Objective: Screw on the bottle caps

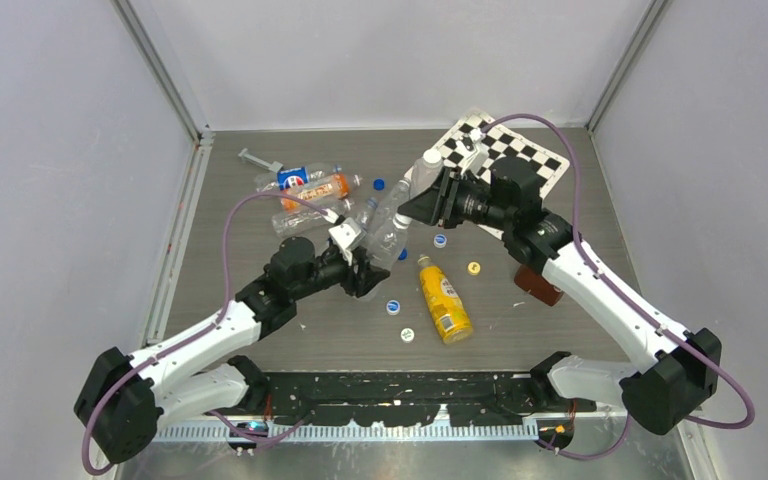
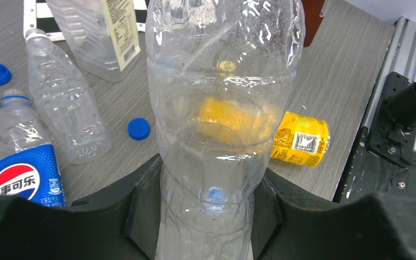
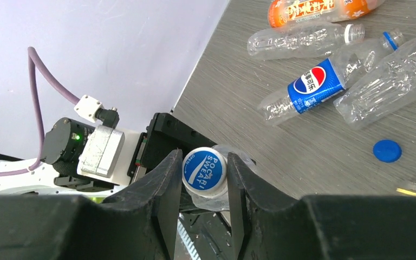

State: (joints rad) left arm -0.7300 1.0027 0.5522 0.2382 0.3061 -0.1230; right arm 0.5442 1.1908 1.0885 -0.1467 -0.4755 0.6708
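My left gripper (image 1: 365, 268) (image 2: 208, 216) is shut on the lower body of a clear slim bottle (image 1: 390, 225) (image 2: 219, 97) and holds it tilted above the table. My right gripper (image 1: 407, 207) (image 3: 205, 179) is shut on a blue-and-white cap (image 3: 205, 170) that sits on this bottle's neck (image 3: 219, 199). The cap is visible in the top view. A wider squarish bottle (image 1: 425, 170) (image 2: 105, 32) with a pale label lies behind. Another clear slim bottle (image 1: 305, 218) (image 2: 67, 108) lies to the left. Loose caps lie around: blue (image 1: 378, 184) (image 2: 138, 129), blue-and-white (image 1: 440, 240) (image 1: 393, 307), yellow (image 1: 474, 267), white (image 1: 407, 334).
A yellow bottle (image 1: 443, 298) (image 2: 298, 139) lies in front of the held bottle. A Pepsi bottle (image 1: 300, 175) (image 3: 314, 81) and an orange bottle (image 1: 315, 188) lie at the back left. A checkerboard (image 1: 530, 150) lies at the back right; a brown object (image 1: 538, 285) lies under the right arm.
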